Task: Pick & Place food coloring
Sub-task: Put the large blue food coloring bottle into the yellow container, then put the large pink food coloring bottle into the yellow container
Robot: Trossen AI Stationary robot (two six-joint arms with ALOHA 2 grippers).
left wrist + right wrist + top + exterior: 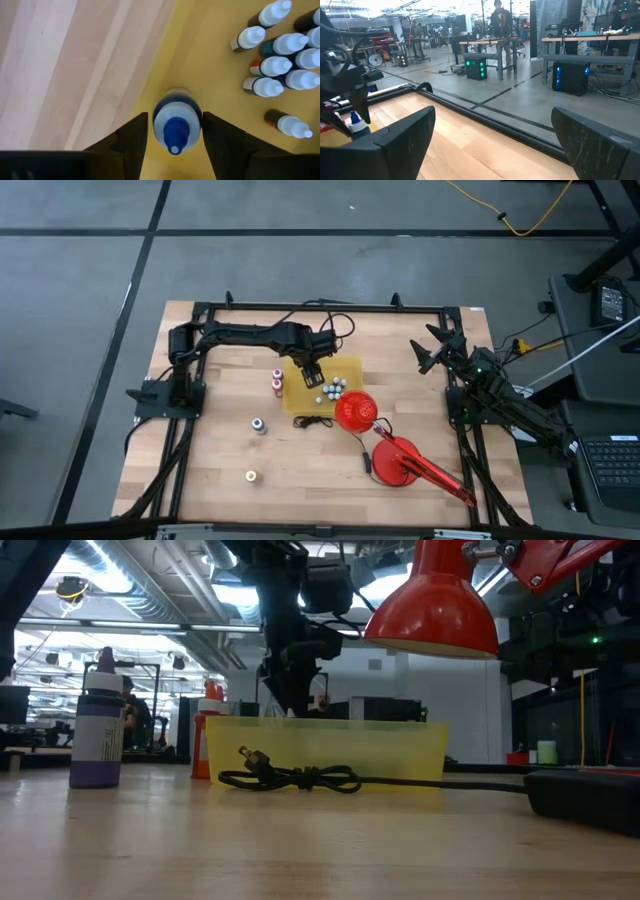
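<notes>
the blue-capped food coloring bottle (176, 122) stands upright in the yellow tray (210, 75), between the left gripper (175, 137) jaws, which stand slightly apart beside its shoulders. it looks light, smooth and tippy; a hold on the body suits. the right gripper (490, 145) waits, jaws wide.

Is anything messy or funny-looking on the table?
A bit. A black cord lies tangled along the yellow tray, partly under the red lamp shade. Most bottles huddle inside the tray, but four stand scattered on the wood: two beside it, two farther away. Nothing spilled.
</notes>
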